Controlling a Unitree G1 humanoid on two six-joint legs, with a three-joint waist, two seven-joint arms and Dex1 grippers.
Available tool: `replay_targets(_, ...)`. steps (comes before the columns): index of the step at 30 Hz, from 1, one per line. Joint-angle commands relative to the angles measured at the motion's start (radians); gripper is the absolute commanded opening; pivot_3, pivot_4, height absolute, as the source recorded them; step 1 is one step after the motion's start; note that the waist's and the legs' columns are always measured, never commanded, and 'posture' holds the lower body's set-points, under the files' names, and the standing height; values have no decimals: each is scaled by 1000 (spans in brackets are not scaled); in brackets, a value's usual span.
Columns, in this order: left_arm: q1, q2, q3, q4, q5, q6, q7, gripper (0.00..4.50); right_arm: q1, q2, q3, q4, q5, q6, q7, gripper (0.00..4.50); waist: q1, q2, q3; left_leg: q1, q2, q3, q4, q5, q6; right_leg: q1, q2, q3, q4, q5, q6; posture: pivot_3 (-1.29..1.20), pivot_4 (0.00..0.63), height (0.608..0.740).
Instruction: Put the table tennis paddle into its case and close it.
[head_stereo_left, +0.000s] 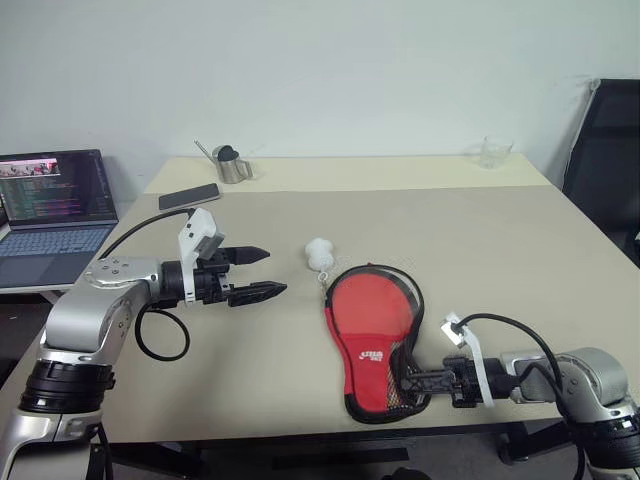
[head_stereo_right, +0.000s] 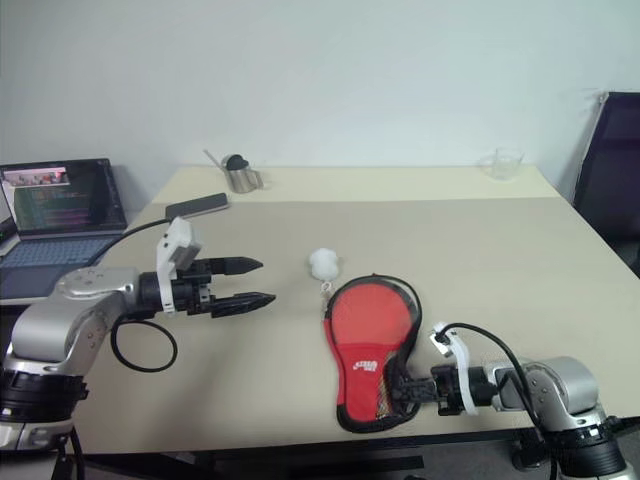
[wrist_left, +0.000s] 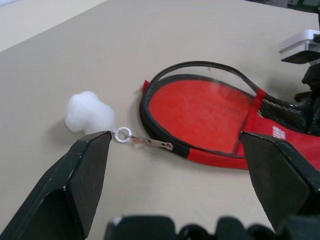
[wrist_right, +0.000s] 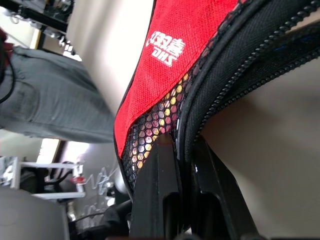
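Note:
The case (head_stereo_left: 368, 372) lies red side up on the table near its front edge. Its zip stands open around the round end. Inside the open rim shows the smooth red face of the table tennis paddle (head_stereo_left: 372, 303); its handle is hidden under the fabric and mesh. The white pom-pom (head_stereo_left: 319, 254) lies just beyond the case on its zip pull (wrist_left: 150, 142). My right gripper (head_stereo_left: 408, 381) is shut on the case's black zip edge at the narrow end, its fingers (wrist_right: 165, 175) pinching beside the mesh. My left gripper (head_stereo_left: 277, 271) hovers open to the left of the pom-pom, pointing at it.
A phone (head_stereo_left: 189, 196) and a metal cup (head_stereo_left: 232, 165) sit at the table's far left, a clear glass (head_stereo_left: 494, 152) at the far right. A laptop (head_stereo_left: 55, 205) stands on a side desk to the left. A black chair (head_stereo_left: 605, 160) is at the right.

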Motion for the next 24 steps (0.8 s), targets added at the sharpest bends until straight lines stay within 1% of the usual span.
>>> replay_targets(1,-29,8,6,0,7,-16,-8,4500,11,15,0,-26,42,24,-5,21,0,0,0,0,0,0,0,0,0,0,0,0,0,0,0,0,150,740)
replay_targets(5,-31,7,5,4,12,-18,-12,4500,6,32,5,-6,13,11,-46,21,0,0,0,0,0,0,0,0,0,0,0,0,0,0,0,0,150,740)
replay_targets(7,-30,7,4,1,15,-17,-13,4500,7,23,29,-12,-14,-28,-51,21,-2,-1,-1,1,0,0,0,0,0,1,0,0,0,0,0,0,150,740)
replay_targets(10,-29,8,5,-7,14,-12,-9,4500,8,19,28,-25,3,-41,-36,21,-4,-2,-1,2,0,0,0,0,0,2,0,0,0,0,0,0,150,740)
replay_targets(12,-27,9,6,-9,14,-10,-7,4500,6,11,28,-21,6,-39,-32,555,-4,-2,-1,2,0,0,0,0,0,2,0,0,1,0,0,0,150,740)
replay_targets(13,-27,9,7,-11,14,-9,-6,4500,5,4,30,-19,5,-42,-28,739,-3,-2,-1,2,0,0,1,0,0,2,0,-1,1,0,0,0,150,740)
replay_targets(15,-25,9,8,-14,13,-8,-4,4500,1,-8,32,-15,7,-48,-18,1358,-3,-2,-1,2,0,-1,0,0,0,2,0,-1,2,0,0,0,150,740)
replay_targets(20,-18,8,11,-16,14,-9,2,4500,-13,-42,24,-4,15,-51,9,3155,-2,-2,-1,1,0,-1,1,0,0,2,0,-1,1,0,0,0,150,740)
replay_targets(22,-17,7,10,-15,16,-10,4,4500,-15,-70,27,-5,5,-62,20,3812,0,-2,-1,1,-1,-1,1,0,0,2,0,-1,1,0,0,0,150,740)
replay_targets(23,-17,7,10,-13,17,-12,5,4500,-15,-92,29,-9,-1,-74,28,4222,1,-2,-1,1,-1,-1,1,0,0,2,-1,-1,1,0,0,0,150,740)
replay_targets(24,-17,8,12,-11,18,-13,6,4500,-16,-115,31,-11,-8,-84,35,4457,1,-2,-1,1,-1,-1,1,0,0,2,-1,-1,1,0,0,0,150,740)
